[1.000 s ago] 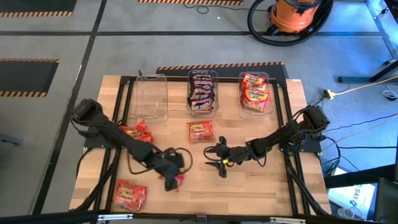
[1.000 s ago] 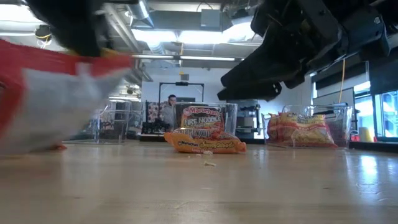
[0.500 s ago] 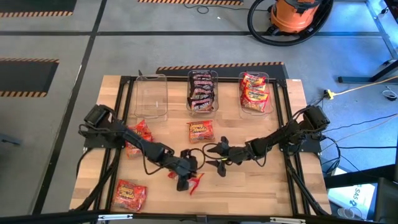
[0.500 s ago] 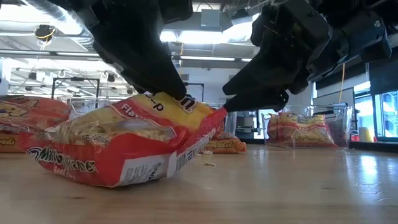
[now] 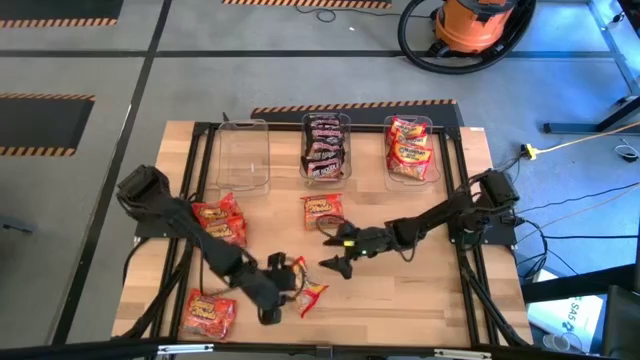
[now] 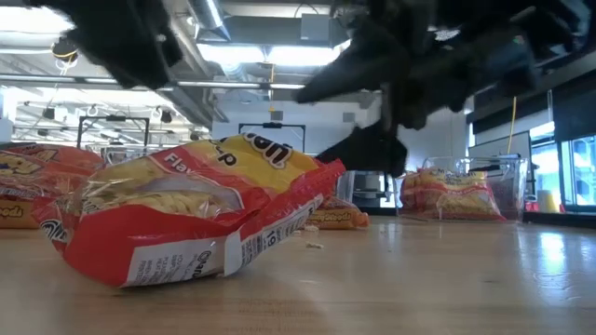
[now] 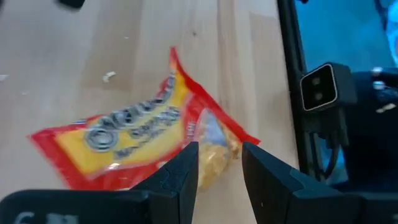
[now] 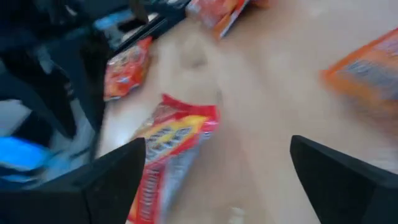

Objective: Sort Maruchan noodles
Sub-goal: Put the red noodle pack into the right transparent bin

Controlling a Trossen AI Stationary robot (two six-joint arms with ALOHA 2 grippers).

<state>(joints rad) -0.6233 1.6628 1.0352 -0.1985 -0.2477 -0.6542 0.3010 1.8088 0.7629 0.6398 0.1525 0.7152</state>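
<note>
High view: we see a red-and-yellow noodle packet (image 5: pixel 311 296) lying on the table (image 5: pixel 420 300), well in front of the middle bin (image 5: pixel 326 147). The left gripper (image 5: pixel 283 297) is just beside this packet; the right gripper (image 5: pixel 335 248), fingers spread wide, holds nothing.
Low view: we read "Flav" on that packet (image 6: pixel 200 219).
Left wrist view: we see fingers (image 7: pixel 180 174) slightly apart over the packet (image 7: pixel 134 140), not clamped on it.
Right wrist view: we see the packet (image 8: pixel 171 146) between wide fingers (image 8: pixel 333 180).
</note>
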